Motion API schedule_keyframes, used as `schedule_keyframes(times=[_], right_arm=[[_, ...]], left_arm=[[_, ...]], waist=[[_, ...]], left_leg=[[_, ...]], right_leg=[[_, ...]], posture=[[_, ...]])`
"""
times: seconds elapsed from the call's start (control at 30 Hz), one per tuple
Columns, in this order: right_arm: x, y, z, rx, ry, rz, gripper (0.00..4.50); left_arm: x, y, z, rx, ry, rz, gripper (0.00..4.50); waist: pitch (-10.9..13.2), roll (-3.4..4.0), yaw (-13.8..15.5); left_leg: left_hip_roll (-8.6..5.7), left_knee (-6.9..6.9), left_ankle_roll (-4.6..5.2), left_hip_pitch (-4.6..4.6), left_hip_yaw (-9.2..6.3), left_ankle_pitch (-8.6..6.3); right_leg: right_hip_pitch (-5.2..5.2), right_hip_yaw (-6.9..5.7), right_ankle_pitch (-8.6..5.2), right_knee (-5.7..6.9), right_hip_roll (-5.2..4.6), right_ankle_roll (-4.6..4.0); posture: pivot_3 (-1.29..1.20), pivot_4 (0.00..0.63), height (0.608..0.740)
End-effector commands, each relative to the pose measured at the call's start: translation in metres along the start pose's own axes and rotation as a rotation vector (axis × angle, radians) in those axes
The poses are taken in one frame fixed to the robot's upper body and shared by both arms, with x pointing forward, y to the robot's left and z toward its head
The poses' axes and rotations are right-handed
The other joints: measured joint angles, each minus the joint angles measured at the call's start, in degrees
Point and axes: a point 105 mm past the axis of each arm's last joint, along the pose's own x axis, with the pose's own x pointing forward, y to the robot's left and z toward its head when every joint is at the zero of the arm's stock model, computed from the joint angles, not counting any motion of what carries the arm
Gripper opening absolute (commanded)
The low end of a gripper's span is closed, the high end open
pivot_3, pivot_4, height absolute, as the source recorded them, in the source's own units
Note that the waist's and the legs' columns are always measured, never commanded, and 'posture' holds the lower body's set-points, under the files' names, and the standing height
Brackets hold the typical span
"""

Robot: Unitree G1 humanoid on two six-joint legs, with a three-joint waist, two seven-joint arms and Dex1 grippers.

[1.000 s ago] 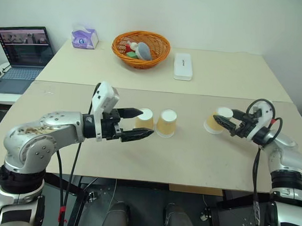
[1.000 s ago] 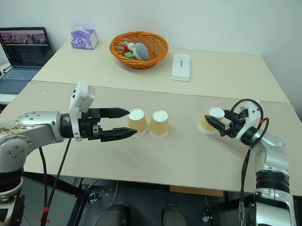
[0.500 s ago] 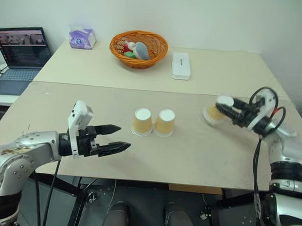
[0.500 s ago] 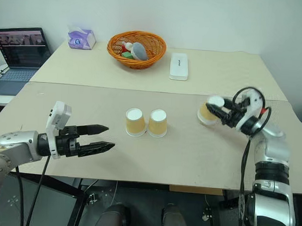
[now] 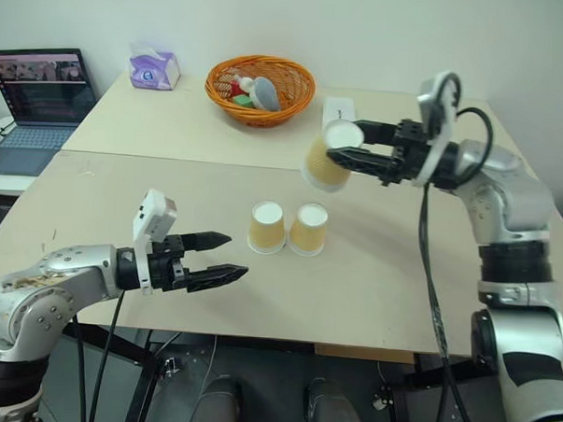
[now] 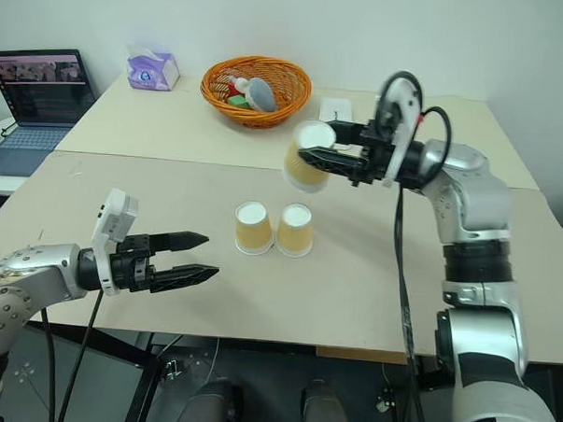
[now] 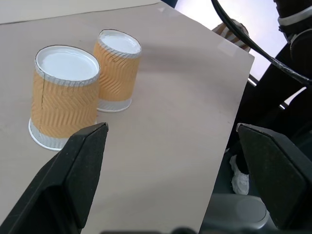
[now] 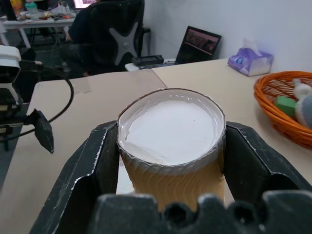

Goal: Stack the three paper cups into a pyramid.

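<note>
Two paper cups stand upside down and side by side on the near table: the left cup (image 5: 267,227) (image 7: 62,95) and the right cup (image 5: 309,228) (image 7: 115,69). A third paper cup (image 5: 328,155) (image 8: 171,146) hangs in the air above and behind them, tilted, with my right gripper (image 5: 345,146) shut on it near its white end. My left gripper (image 5: 225,256) stands open low over the table, left of the pair and pointing toward it, with nothing between its fingers.
An orange wicker basket (image 5: 222,80) with toys, a white box (image 5: 337,109) and a purple tissue pack (image 5: 147,68) sit on the far table. A laptop (image 5: 36,88) stands at the far left. A seam (image 5: 172,159) runs between the two tables.
My right gripper has lifted its cup off the table's right side and carried it up and left, above the pair. My left gripper has drawn back left from the two cups and lowered.
</note>
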Motion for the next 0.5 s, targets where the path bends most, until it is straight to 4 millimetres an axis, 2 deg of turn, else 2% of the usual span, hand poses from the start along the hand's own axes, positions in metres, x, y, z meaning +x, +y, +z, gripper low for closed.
schedule_keyframes(times=[0.03,0.27,0.5], right_arm=[[0.007,0.001,0.000,0.010,0.024,0.024,2.78],[0.010,0.017,-0.013,0.076,0.058,0.100,2.78],[0.013,0.024,-0.011,0.148,0.040,0.125,2.78]], left_arm=[[0.003,-0.006,0.008,0.064,-0.022,-0.015,4.50],[0.006,-0.009,0.008,0.071,-0.034,-0.016,4.50],[0.009,-0.007,0.008,0.057,-0.047,-0.021,4.50]], waist=[[0.0,0.00,0.2],[0.0,-0.01,0.2],[0.0,-0.01,0.1]], left_leg=[[0.00,0.00,0.00,-0.06,-0.02,0.00],[-0.01,0.02,-0.01,-0.19,-0.02,0.00],[-0.01,0.02,-0.03,-0.18,-0.03,0.02]], right_leg=[[-0.05,-0.02,0.00,0.00,0.00,0.00],[-0.14,-0.04,0.00,0.01,-0.04,0.00],[-0.14,-0.05,0.01,0.03,-0.03,-0.01]], posture=[[0.00,0.150,0.675],[0.00,0.150,0.675],[0.00,0.150,0.675]])
